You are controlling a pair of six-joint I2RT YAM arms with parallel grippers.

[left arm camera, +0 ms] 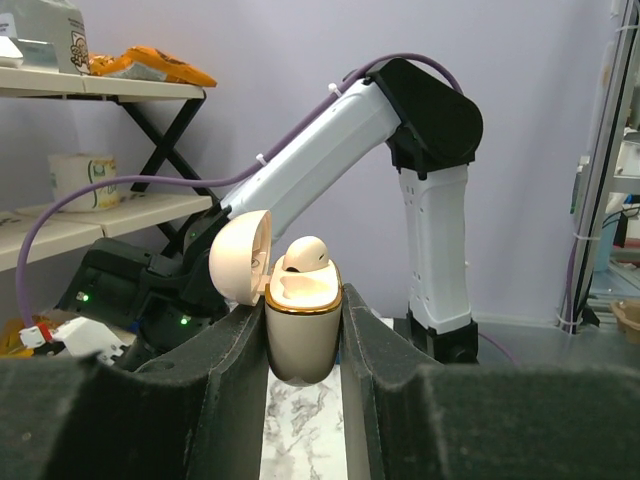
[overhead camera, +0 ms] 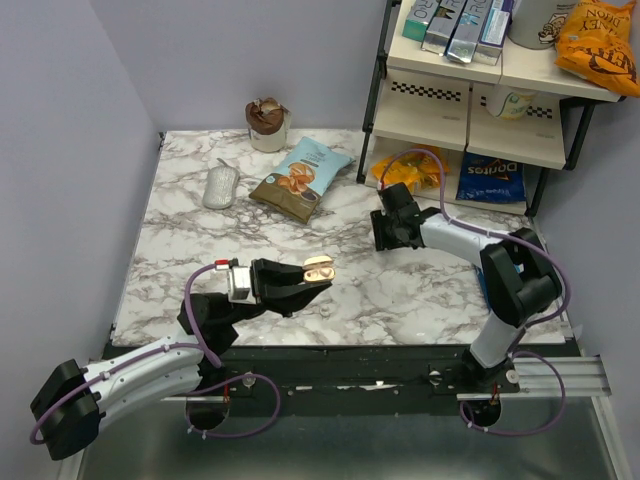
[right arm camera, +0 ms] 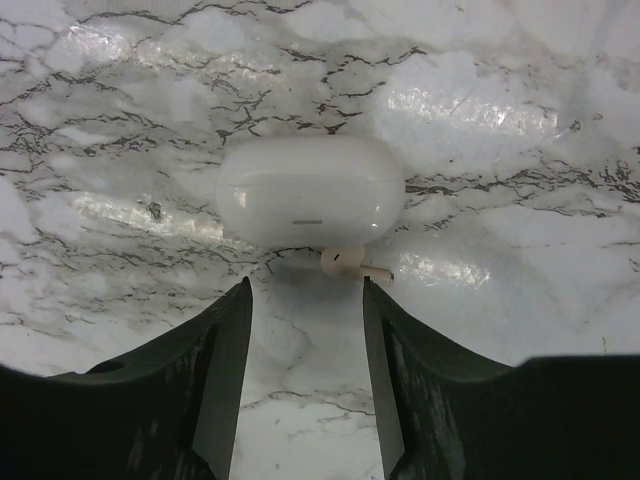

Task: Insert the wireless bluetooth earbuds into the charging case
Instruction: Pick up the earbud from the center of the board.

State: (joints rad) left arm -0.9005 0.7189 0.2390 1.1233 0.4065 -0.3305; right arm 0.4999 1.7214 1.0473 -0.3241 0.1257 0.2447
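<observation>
While clamping open charging case (left arm camera: 303,340) in left gripper (left arm camera: 305,312) near centre, one earbud (left arm camera: 305,254) seated, go for 2nd earbud (right arm camera: 344,262) on table (right arm camera: 100,110) at right, just beside white pod (right arm camera: 310,190). Jaws of right gripper (right arm camera: 305,292) apart, empty. Prob next: lower, pinch w/o nudging pod.

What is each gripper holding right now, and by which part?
Left gripper grips the open charging case by its lower body's sides. Right gripper holds nothing.
</observation>
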